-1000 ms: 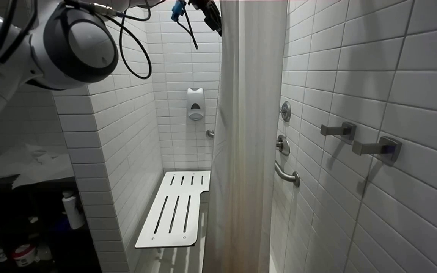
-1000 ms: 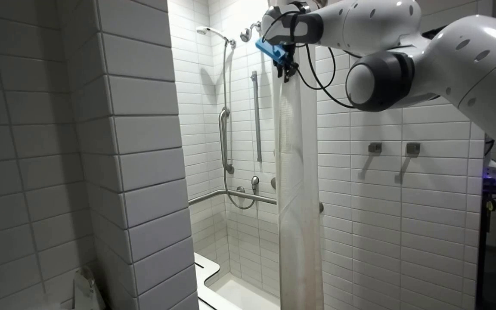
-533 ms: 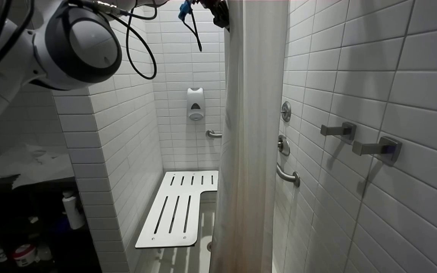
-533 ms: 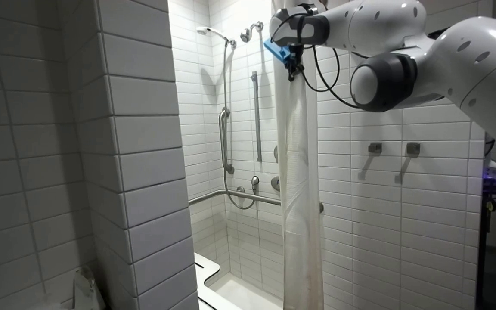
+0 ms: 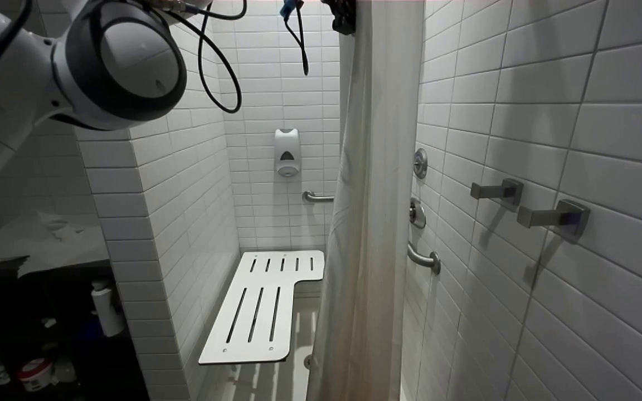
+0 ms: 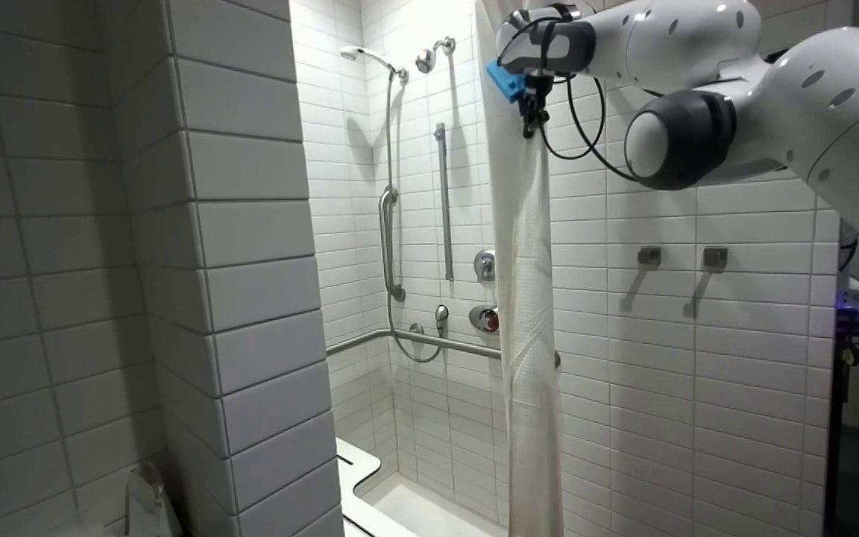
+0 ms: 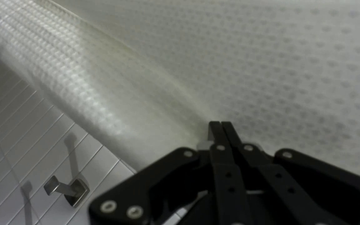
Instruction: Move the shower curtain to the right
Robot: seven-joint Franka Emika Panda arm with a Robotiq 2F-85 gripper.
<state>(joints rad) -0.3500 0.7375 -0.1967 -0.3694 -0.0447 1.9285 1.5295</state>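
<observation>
The shower curtain (image 5: 379, 195) hangs as a tall off-white sheet with soft vertical folds, bunched into a narrow strip. It shows in both exterior views (image 6: 530, 358). In the wrist view the curtain (image 7: 292, 68) fills most of the picture with a dimpled weave, and a fold runs down to the fingertips. My gripper (image 6: 529, 131) is high up at the curtain, and the cloth gathers at its tips. In the wrist view the fingers (image 7: 221, 123) are pressed together on the thin cloth. The pinched bit itself is hidden. The curtain's top is out of view.
A white slatted bench (image 5: 259, 312) stands left of the curtain. Two metal hooks (image 5: 496, 191) stick out from the tiled wall, one also seen in the wrist view (image 7: 66, 189). A tiled wall end (image 6: 258, 298), grab bar (image 6: 459, 346) and shower valves (image 6: 485, 318) surround the stall.
My gripper has moved right in both exterior views, pulling the curtain with it. More of the bench, wall bar and shower valves shows now. The fingers stay at the curtain.
</observation>
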